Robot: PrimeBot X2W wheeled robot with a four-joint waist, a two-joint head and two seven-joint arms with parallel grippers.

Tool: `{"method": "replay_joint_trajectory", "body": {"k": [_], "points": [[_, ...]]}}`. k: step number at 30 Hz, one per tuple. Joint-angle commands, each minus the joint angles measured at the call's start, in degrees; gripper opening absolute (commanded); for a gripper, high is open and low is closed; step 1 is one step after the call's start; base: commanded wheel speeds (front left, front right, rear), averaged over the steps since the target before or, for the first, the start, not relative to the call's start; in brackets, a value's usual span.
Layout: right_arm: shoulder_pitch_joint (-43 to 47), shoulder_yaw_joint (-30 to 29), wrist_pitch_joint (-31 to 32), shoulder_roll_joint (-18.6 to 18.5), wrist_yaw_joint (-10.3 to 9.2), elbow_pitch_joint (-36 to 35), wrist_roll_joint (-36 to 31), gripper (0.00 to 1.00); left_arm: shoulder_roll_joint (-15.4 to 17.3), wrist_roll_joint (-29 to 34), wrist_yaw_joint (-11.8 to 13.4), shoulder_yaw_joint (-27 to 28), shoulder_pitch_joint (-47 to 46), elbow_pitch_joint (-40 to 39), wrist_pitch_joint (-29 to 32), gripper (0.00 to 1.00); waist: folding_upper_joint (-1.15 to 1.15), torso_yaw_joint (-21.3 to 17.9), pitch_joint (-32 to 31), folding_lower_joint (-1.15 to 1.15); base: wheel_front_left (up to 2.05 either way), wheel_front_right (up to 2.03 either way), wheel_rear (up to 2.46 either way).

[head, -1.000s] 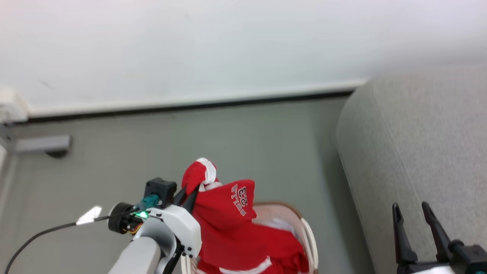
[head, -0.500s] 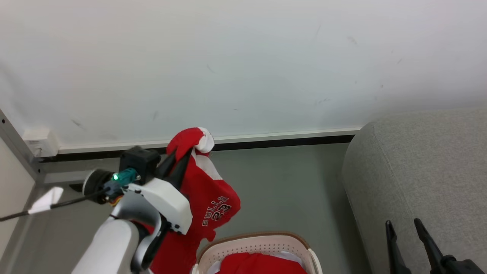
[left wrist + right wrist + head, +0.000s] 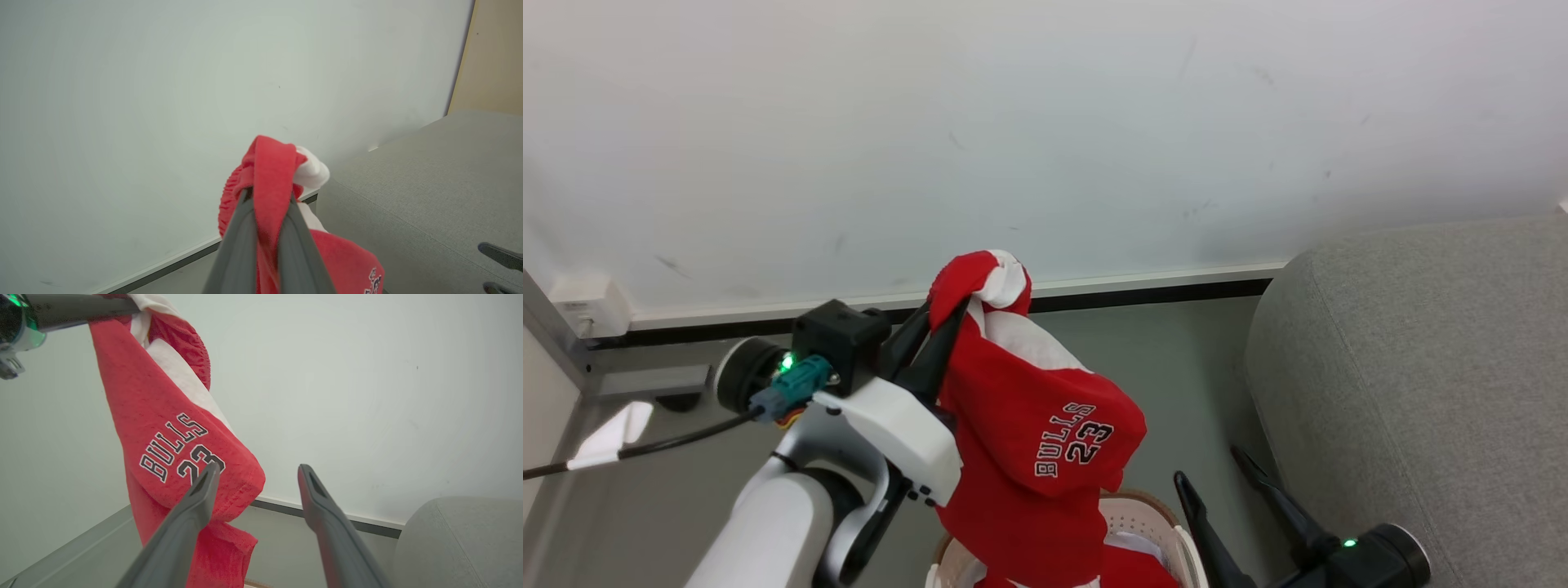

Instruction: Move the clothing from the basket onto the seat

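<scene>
Pinching shut on a bunched red-and-white fold, the left hand (image 3: 947,314) holds the clothing (image 3: 1045,425) up above the basket (image 3: 1145,508). The cloth hangs straight down from that one point, with the lettered panel and the 23 facing out. It looks light, soft and quite limp, the sort of thing that sags, swings and folds on itself rather than keeping any shape. A thick gathered edge like the one now gripped seems the safest place to take it, since a single thin layer might slide out. Its lower end drops toward the basket's mouth, and I cannot tell whether it hangs clear of the rim, so it could snag there. More red cloth lies inside the basket. Just to the right of the basket, the right hand (image 3: 1209,464) stands empty with its fingers spread wide, pointing toward the hanging hem, which it could catch to steady the drape. Further right of the basket sits the seat (image 3: 1421,367).
</scene>
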Motion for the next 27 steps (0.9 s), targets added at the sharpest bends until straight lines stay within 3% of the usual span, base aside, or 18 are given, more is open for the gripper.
{"method": "replay_joint_trajectory", "body": {"k": [1,13,27], "points": [[-1.65,1.35,0.02,-0.72,-0.14,-0.45,0.45,1.0,-0.23,-0.97,0.19,-0.22,0.34,-0.46,-0.07,0.0,0.0,-0.08,0.1,0.0,0.0,0.0,0.0],[-15.19,16.69,0.03,-2.27,-0.13,7.61,3.56,1.0,-2.21,-0.99,-0.73,-3.15,-1.88,0.72,0.04,0.0,0.0,0.86,0.24,0.0,0.0,0.0,0.0],[-25.3,25.37,0.03,-1.99,-0.13,21.25,2.27,1.0,-4.22,-1.41,-2.97,-8.76,-1.57,-2.05,1.88,0.0,0.0,3.18,0.17,0.0,0.0,0.0,0.0]]}}
